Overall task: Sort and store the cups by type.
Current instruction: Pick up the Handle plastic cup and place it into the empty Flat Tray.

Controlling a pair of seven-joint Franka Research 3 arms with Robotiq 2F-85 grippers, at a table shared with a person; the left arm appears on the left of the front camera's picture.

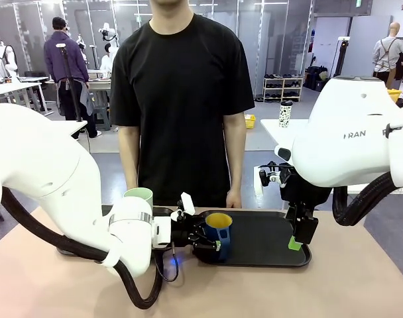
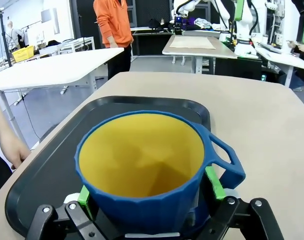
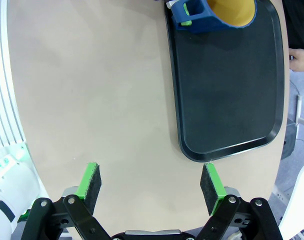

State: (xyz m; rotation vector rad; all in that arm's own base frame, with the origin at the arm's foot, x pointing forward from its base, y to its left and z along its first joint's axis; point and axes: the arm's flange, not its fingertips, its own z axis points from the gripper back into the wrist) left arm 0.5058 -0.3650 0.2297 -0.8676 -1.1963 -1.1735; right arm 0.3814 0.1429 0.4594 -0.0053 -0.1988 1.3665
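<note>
Your left gripper (image 1: 203, 237) stands spread wide around the blue mug (image 1: 218, 235), pads beside its walls, not clamping. The mug sits upright at the black tray's (image 1: 268, 242) left end. Back straight off horizontally. Right gripper (image 3: 151, 186) gapes empty, farther away.
</note>
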